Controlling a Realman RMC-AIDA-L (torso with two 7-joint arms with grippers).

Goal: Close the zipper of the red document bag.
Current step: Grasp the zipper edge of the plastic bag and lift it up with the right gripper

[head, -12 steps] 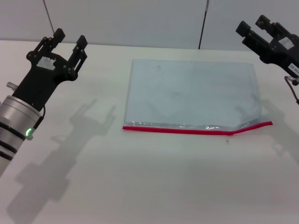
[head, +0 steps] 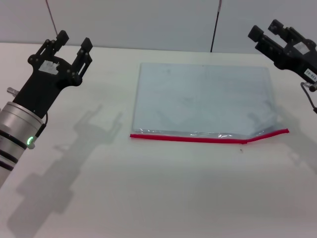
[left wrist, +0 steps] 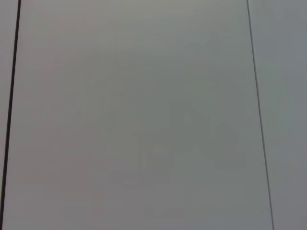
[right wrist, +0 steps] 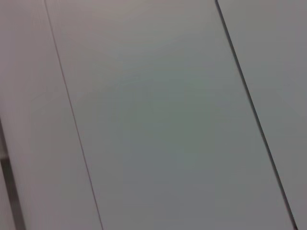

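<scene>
The red document bag, a flat translucent pale pouch, lies on the white table in the head view, right of centre. Its zipper is a thin red strip along the near long edge, kinking upward near the right end. My left gripper is raised at the far left, well clear of the bag, open with nothing between its fingers. My right gripper hovers at the upper right, beyond the bag's far right corner, open and empty. Both wrist views show only grey wall panels.
The white table stretches in front of the bag and to its left. A grey panelled wall stands behind the table. A dark cable hangs by the right arm.
My right gripper has shifted slightly to the left, toward the bag's far right corner. The left arm and the bag are unmoved.
</scene>
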